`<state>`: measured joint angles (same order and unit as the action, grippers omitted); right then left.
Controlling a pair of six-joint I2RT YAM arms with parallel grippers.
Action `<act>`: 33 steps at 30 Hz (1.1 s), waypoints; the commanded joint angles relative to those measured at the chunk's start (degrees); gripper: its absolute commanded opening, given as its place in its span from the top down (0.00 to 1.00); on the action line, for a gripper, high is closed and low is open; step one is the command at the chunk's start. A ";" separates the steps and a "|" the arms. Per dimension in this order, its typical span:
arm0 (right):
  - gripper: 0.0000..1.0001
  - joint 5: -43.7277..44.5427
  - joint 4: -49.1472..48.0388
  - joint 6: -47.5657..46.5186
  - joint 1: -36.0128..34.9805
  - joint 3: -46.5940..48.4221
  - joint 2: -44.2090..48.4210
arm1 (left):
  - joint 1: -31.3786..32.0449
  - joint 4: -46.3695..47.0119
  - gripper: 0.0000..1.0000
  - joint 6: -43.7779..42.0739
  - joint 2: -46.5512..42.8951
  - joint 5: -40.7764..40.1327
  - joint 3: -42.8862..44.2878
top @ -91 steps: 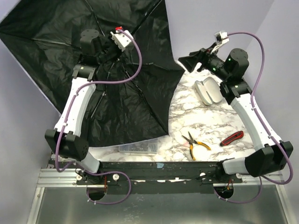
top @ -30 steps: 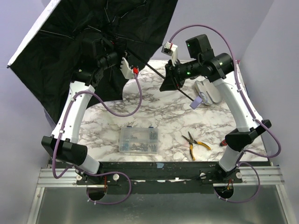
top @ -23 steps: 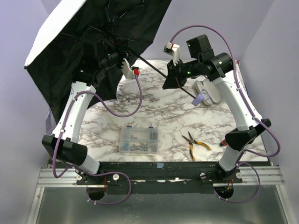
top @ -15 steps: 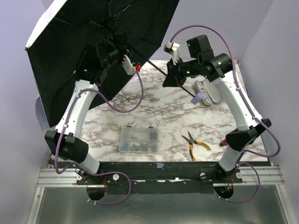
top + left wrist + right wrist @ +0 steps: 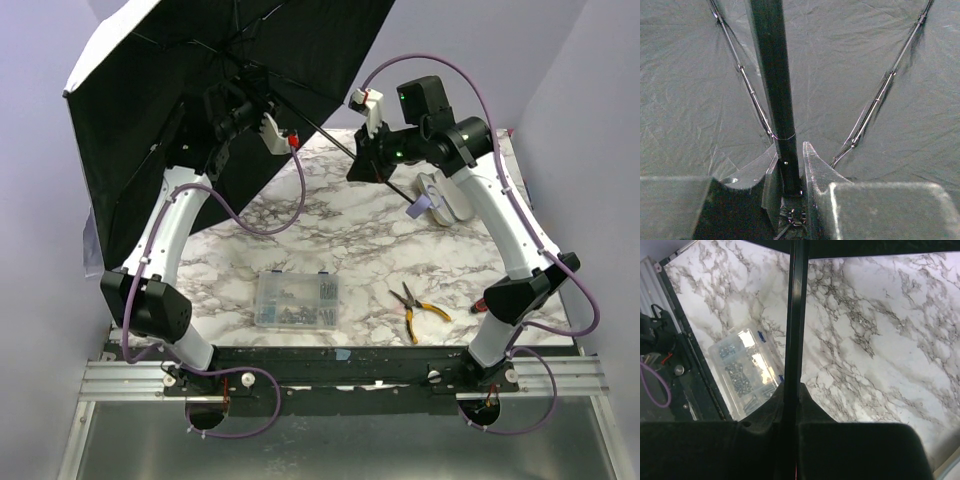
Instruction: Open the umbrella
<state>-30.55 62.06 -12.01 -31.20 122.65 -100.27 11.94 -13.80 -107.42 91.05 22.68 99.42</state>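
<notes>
The umbrella (image 5: 200, 60) is spread open at the back left, its black underside towards the top camera and a pale edge on its left. Its thin black shaft (image 5: 330, 140) slants down to the right, ending in a lilac strap (image 5: 420, 211). My left gripper (image 5: 235, 105) reaches in under the canopy near the hub. In the left wrist view it (image 5: 790, 172) is shut around the thick shaft (image 5: 771, 75), with ribs and black cloth behind. My right gripper (image 5: 366, 166) is shut on the thin shaft (image 5: 795, 315) lower down, above the marble table (image 5: 340, 240).
A clear plastic box of screws (image 5: 296, 299) lies near the front edge and also shows in the right wrist view (image 5: 742, 372). Yellow-handled pliers (image 5: 418, 305) lie to its right. A white oval case (image 5: 450, 196) sits at the back right, behind the right arm.
The canopy has swung up and to the right, and the left gripper has turned with it. The right gripper has moved down and closed on the shaft.
</notes>
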 commanded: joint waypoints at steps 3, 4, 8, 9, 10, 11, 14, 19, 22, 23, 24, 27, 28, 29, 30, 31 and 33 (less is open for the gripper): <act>0.99 -3.73 14.98 -5.99 -0.88 -1.44 6.08 | -9.95 10.55 0.80 -1.90 3.30 -17.97 2.47; 0.99 -3.25 15.33 -6.13 -0.82 -1.53 5.90 | -10.25 10.68 0.80 -1.92 3.59 -18.14 2.95; 0.99 -1.76 17.41 -7.61 -0.87 -1.37 5.14 | -11.43 11.12 0.80 -2.11 5.56 -19.45 5.64; 0.99 -1.56 17.76 -7.93 -0.87 -1.44 5.12 | -11.42 11.16 0.80 -2.26 6.10 -19.72 6.34; 0.99 -1.16 18.11 -8.31 -0.86 -1.53 5.11 | -13.04 11.23 0.80 -2.36 6.75 -20.00 7.26; 0.99 -0.95 18.55 -8.61 -0.88 -1.58 4.95 | -13.37 11.33 0.80 -2.40 7.36 -20.42 8.10; 0.99 -0.44 19.06 -9.38 -0.88 -2.50 5.17 | -14.51 11.60 0.80 -3.05 9.14 -21.40 10.78; 0.99 0.43 19.07 -9.92 -0.82 -3.97 5.91 | -16.31 11.79 0.80 -3.94 12.09 -22.23 15.73; 0.99 0.88 19.09 -10.23 -0.87 -4.99 6.44 | -17.32 10.97 0.81 -4.26 13.21 -22.23 18.32; 0.99 1.00 19.09 -10.36 -0.88 -5.49 6.58 | -17.71 10.84 0.81 -4.21 13.32 -22.22 19.08; 0.99 1.18 19.16 -10.48 -0.82 -5.91 6.73 | -17.96 10.74 0.81 -4.25 13.46 -22.19 19.50; 0.99 1.44 19.15 -10.80 -0.88 -7.19 7.19 | -18.62 10.72 0.81 -4.61 13.69 -22.24 20.34; 0.99 1.53 19.15 -10.84 -0.83 -7.53 7.44 | -18.90 10.64 0.81 -4.70 13.79 -23.60 20.65; 0.99 1.61 19.15 -10.93 -0.86 -8.00 7.68 | -19.12 10.59 0.81 -4.72 13.88 -23.81 21.01; 0.99 1.75 19.15 -11.02 -0.83 -8.40 7.84 | -19.40 10.41 0.81 -4.70 14.13 -24.08 21.52; 0.99 1.87 19.15 -11.17 -0.87 -8.92 8.13 | -19.59 10.38 0.81 -4.73 14.34 -24.30 21.88; 1.00 2.26 19.15 -11.49 -0.83 -10.21 8.80 | -20.16 10.03 0.81 -4.86 14.77 -24.69 22.71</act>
<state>-22.65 50.26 -14.90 -31.55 116.40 -99.31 8.16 -18.52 -110.19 103.39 28.40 116.53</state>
